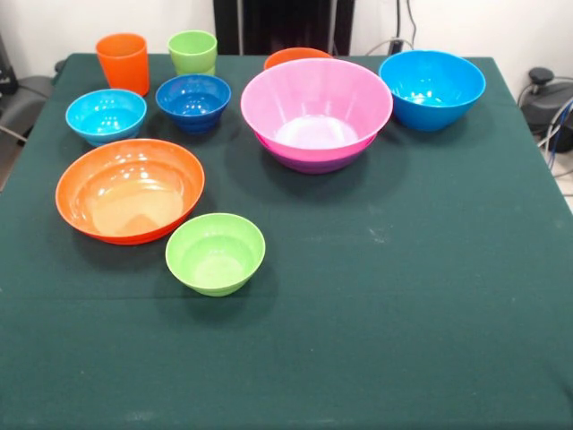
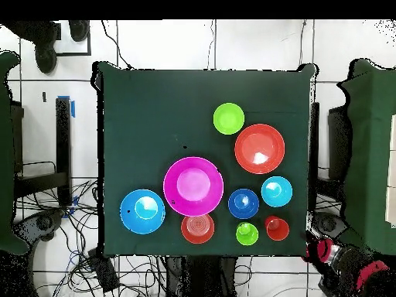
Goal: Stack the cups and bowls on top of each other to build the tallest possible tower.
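Standing on the dark green cloth-covered surface point(image 1: 430, 296), the large glossy pink plastic bowl point(image 1: 316, 107) sits nested in a purple bowl point(image 1: 315, 162), with the big blue bowl point(image 1: 431, 88) beside it and a small orange bowl point(image 1: 295, 56) just behind. The wide shallow orange bowl point(image 1: 130, 189), small lime-green bowl point(image 1: 215, 253), light-blue bowl point(image 1: 106, 115), dark-blue bowl point(image 1: 193, 100), tall orange tumbler point(image 1: 123, 63) and lime-green tumbler point(image 1: 192, 52) stand separately. The claw is nowhere to be seen in the front view.

green table point(image 1: 430, 296), bowls point(image 1: 130, 190), cups point(image 1: 124, 63)
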